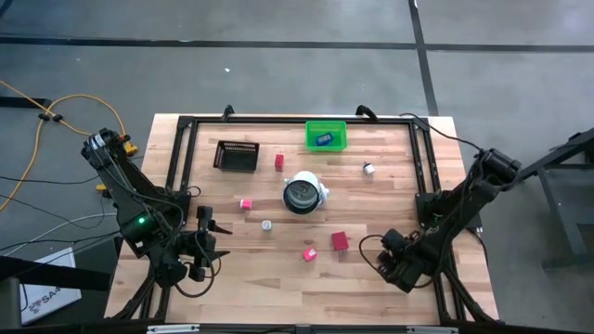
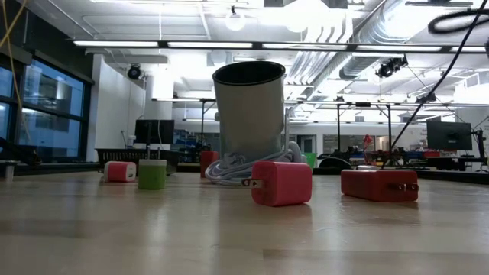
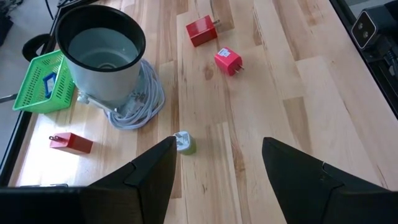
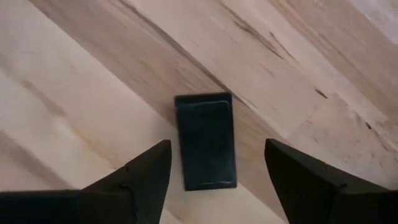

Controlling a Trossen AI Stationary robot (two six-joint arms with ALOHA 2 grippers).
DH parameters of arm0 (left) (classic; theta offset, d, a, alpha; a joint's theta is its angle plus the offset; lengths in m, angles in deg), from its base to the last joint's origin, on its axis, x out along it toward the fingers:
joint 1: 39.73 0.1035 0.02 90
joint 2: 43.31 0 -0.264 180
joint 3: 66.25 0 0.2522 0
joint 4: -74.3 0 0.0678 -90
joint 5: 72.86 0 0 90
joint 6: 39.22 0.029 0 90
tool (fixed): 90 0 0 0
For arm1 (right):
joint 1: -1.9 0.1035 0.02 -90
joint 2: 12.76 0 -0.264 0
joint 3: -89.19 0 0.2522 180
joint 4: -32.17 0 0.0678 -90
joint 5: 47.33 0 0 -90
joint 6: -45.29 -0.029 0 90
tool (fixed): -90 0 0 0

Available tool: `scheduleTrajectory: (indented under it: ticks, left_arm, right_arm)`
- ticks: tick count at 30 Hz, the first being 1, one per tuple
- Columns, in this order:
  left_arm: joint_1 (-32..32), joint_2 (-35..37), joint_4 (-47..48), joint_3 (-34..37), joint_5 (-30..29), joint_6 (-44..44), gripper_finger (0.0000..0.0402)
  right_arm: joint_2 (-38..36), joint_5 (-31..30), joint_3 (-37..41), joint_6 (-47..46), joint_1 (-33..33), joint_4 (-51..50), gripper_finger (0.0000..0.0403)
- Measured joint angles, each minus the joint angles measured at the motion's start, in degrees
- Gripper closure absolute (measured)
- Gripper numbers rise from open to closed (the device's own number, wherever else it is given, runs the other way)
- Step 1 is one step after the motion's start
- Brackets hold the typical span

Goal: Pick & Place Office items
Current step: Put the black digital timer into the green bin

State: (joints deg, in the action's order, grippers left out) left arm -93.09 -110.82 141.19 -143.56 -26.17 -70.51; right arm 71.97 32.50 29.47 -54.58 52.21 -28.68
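Observation:
My right gripper (image 4: 214,148) points down at the table near its front right corner (image 1: 388,264). It is open, with a black flat rectangle (image 4: 205,140) lying flat on the wood between its fingers, apart from both. My left gripper (image 3: 217,149) hangs open above the front left (image 1: 206,243), and a small green-and-white piece (image 3: 184,143) rests on the table just beyond one fingertip. Red blocks (image 1: 340,241) (image 1: 278,161) and pink blocks (image 1: 309,253) (image 1: 246,203) lie on the table, with a small silvery bit (image 1: 368,169) farther back.
A white round cup with a dark inside (image 1: 303,193) stands mid-table on a coiled cable (image 3: 140,102). A green bin (image 1: 325,135) holding a blue piece and a black mesh tray (image 1: 237,156) sit at the far side. A dark frame (image 1: 422,158) borders the table.

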Motion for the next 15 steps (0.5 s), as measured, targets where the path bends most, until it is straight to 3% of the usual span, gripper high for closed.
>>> scheduleTrajectory:
  ticks: [15]
  left_arm:
    - [0.0,0.0,0.0,0.0,0.0,0.0,0.0174]
  right_arm:
    - [3.7,0.3,0.0,1.2,0.3,3.7,0.0159]
